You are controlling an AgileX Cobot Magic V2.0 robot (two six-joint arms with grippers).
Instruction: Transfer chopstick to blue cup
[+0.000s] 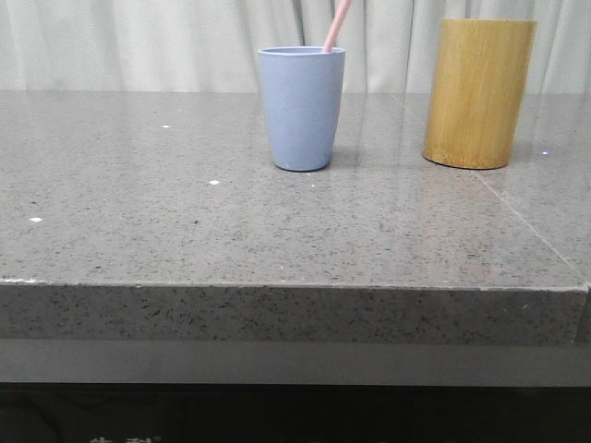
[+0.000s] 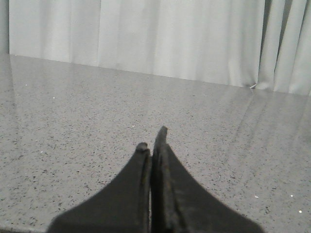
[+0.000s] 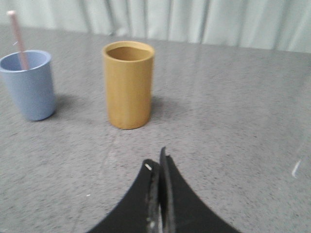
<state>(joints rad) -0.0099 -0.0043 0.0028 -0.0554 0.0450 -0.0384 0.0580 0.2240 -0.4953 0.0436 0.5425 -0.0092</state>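
The blue cup (image 1: 301, 108) stands upright on the grey stone table, left of the bamboo cylinder. A pale pink chopstick (image 1: 337, 25) leans inside it, its upper end sticking out above the rim. From the right wrist, the blue cup (image 3: 30, 85) and the chopstick (image 3: 17, 33) in it are at the left edge, beside the bamboo cylinder. My right gripper (image 3: 156, 162) is shut and empty, low over bare table. My left gripper (image 2: 152, 138) is also shut on nothing, above bare table facing the curtain.
A tall yellow-brown bamboo cylinder (image 1: 478, 93) stands right of the blue cup; the bamboo cylinder (image 3: 128, 91) looks empty from above. White curtains hang behind the table. The table's front edge (image 1: 277, 284) runs across the near side.
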